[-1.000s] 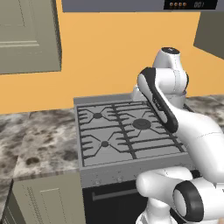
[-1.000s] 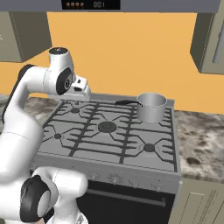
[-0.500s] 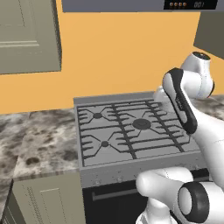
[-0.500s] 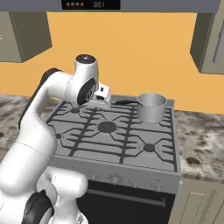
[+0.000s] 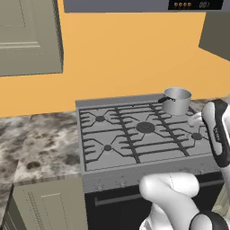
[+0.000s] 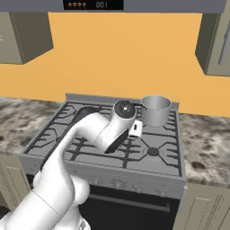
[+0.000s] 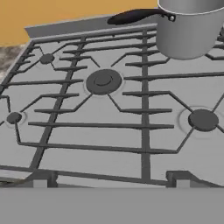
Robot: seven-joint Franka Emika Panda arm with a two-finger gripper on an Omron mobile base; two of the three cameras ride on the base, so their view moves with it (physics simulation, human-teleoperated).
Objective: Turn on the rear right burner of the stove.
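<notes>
The stove (image 5: 130, 140) is a wide grey gas range with grey grates and dark round burner caps; it also appears in the right base view (image 6: 92, 152). Small knobs (image 6: 117, 184) line its front panel above the black oven door (image 5: 117, 209). A steel pot (image 6: 155, 109) with a black handle stands on the rear right burner and hides it; the hand view has this pot (image 7: 192, 28) at its top right. My gripper (image 7: 110, 179) hovers over the front of the cooktop. It is open, fingertips (image 7: 41, 178) far apart, nothing between them. My hand (image 6: 135, 128) hangs left of the pot.
Speckled stone counters flank the range, one on the left (image 5: 38, 143) and one on the right (image 6: 204, 150). Beige wall cabinets (image 5: 29, 36) hang at both sides. A dark appliance with a display (image 6: 92, 5) sits overhead. My white arm (image 6: 76, 152) crosses the cooktop's left half.
My arm has swung right and down over the cooktop, so the hand now sits low beside the pot. The pot and stove have not moved.
</notes>
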